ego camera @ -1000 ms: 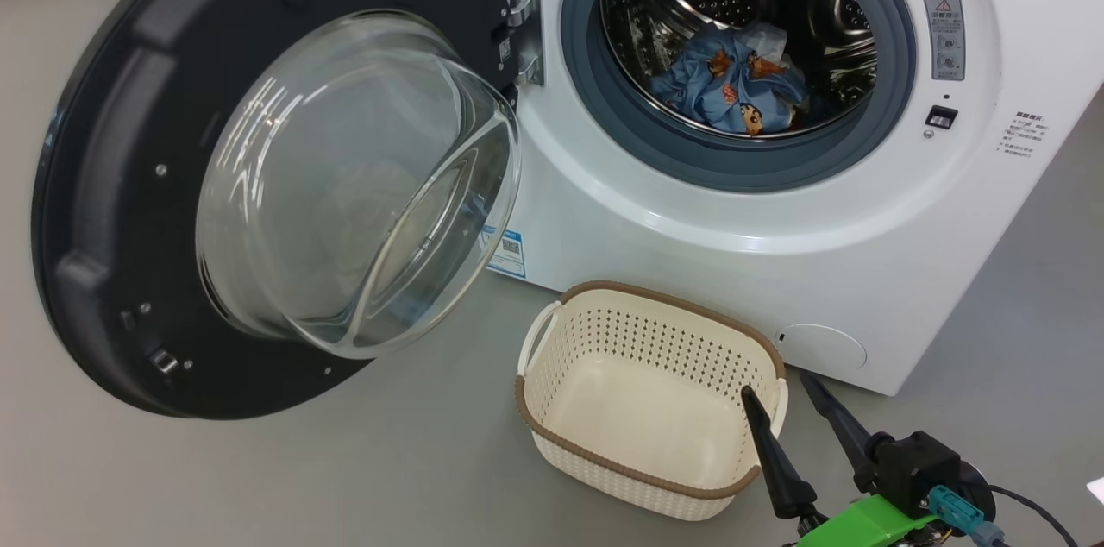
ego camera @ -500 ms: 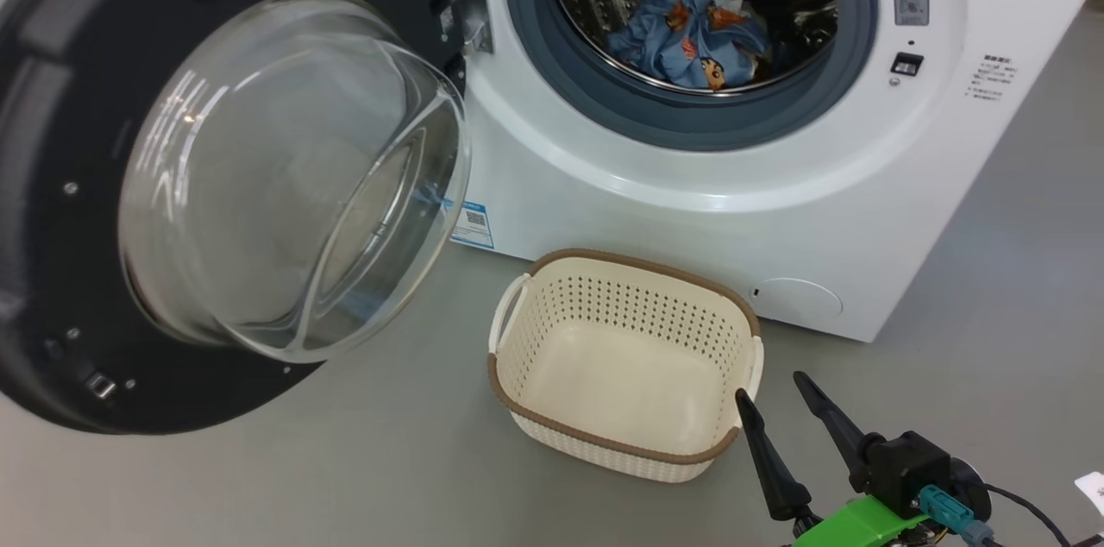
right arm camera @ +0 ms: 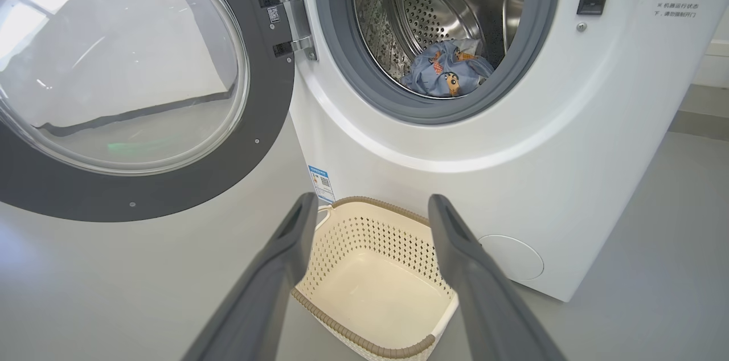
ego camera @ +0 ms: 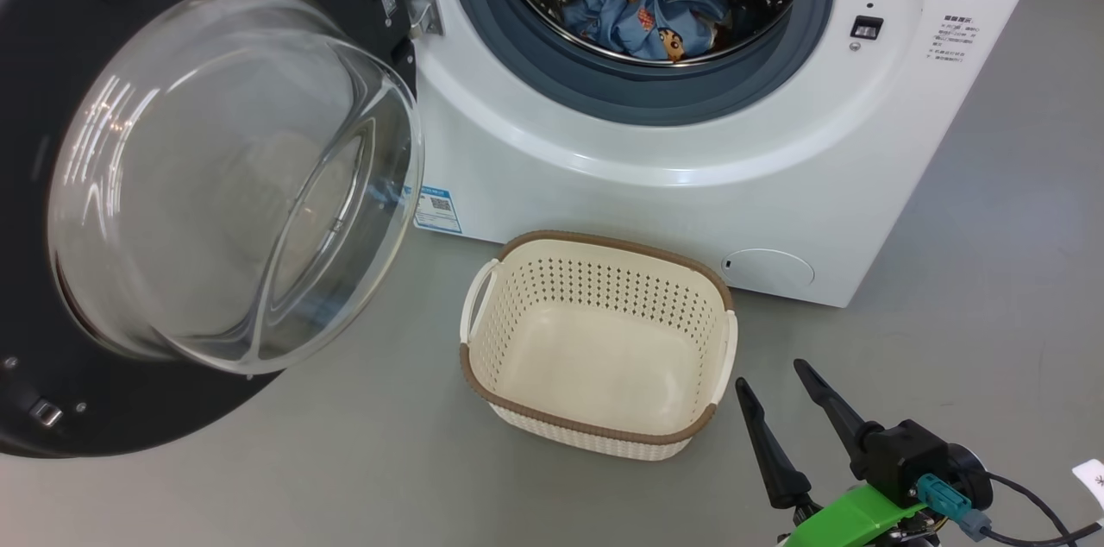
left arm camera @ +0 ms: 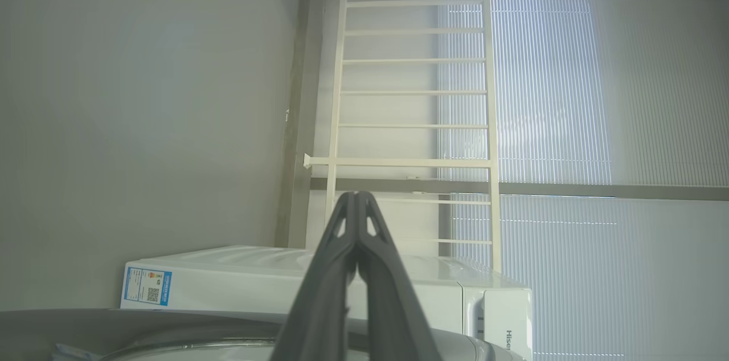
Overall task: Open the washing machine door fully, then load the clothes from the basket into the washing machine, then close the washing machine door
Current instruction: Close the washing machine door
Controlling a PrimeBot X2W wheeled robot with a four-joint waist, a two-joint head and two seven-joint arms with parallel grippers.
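Inside washing machine [ego camera: 655,176] drum: clothes [ego camera: 647,8]; basket [ego camera: 595,430] empty.

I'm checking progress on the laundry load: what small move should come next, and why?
Probably bring the left gripper, which is shut, to the black rim of the washing machine door and start pushing it closed. The clothes lie inside the washing machine, the basket is empty, and the door stands wide open.

"Hisen" (cut off) on the washing machine [left arm camera: 490,310]
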